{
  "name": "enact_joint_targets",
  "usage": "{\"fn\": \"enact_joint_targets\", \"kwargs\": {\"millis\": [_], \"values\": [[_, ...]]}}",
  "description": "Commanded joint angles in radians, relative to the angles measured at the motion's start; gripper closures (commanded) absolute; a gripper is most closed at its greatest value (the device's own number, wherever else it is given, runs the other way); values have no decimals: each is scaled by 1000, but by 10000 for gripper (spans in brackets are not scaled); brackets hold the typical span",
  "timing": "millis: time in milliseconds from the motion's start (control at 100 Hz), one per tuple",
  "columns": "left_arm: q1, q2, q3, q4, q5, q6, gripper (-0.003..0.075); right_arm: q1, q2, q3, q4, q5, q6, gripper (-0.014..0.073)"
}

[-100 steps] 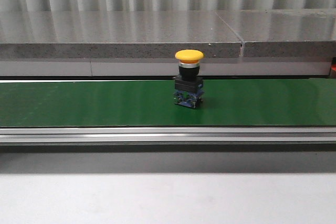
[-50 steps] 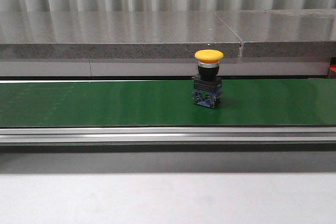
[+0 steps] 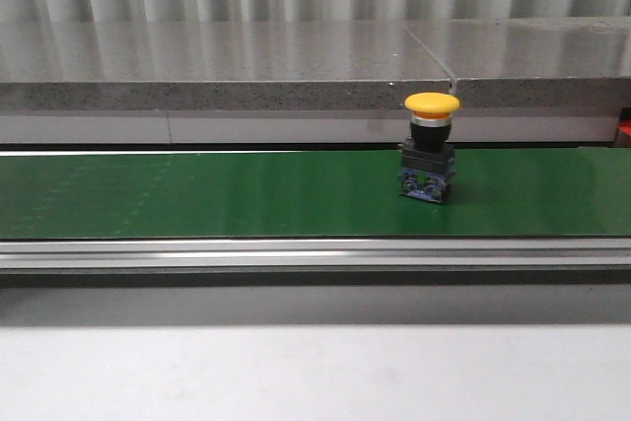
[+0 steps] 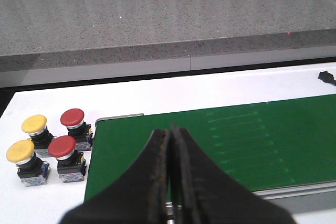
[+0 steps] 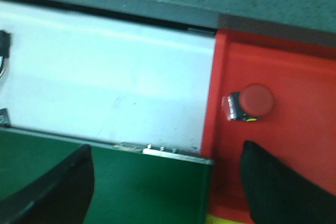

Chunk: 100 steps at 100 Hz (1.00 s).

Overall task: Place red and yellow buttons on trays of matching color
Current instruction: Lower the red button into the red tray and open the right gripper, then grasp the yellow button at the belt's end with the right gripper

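Note:
A yellow button (image 3: 431, 149) stands upright on the green belt (image 3: 197, 194), right of centre in the front view, with no gripper near it. In the left wrist view two yellow buttons (image 4: 34, 125) (image 4: 20, 153) and two red buttons (image 4: 72, 119) (image 4: 62, 148) stand on the white table beside the belt's end. My left gripper (image 4: 170, 131) hangs shut and empty over the belt there. My right gripper (image 5: 168, 182) is open and empty, straddling the belt's other end and the red tray (image 5: 299, 150). A red button (image 5: 253, 102) stands upright in that tray.
A grey stone ledge (image 3: 227, 66) runs behind the belt. A metal rail (image 3: 315, 253) borders the belt's front edge, with the white table (image 3: 315, 372) before it. A thin yellow strip (image 5: 220, 220) shows at the red tray's edge in the right wrist view.
The yellow button has travelled to the right along the green belt, still upright.

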Motion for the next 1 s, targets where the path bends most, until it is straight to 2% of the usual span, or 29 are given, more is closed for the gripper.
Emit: {"fn": "enact_joint_targets", "kwargs": {"millis": [0,240,430,690,990], "values": [[-7,6,-28,0,-75,-1,740,26,-115,65,19,-52,-18,22],[-7,6,-28,0,-75,-1,740,109,-304,362,19,-81,-52,22],[-7,6,-28,0,-75,-1,740,174,-364,524,19,-81,-87,22],[-7,6,-28,0,-75,-1,740,282,-335,571,19,-83,-96,22],[-7,6,-28,0,-75,-1,740,363,-262,571,24,-189,-96,22]]}}
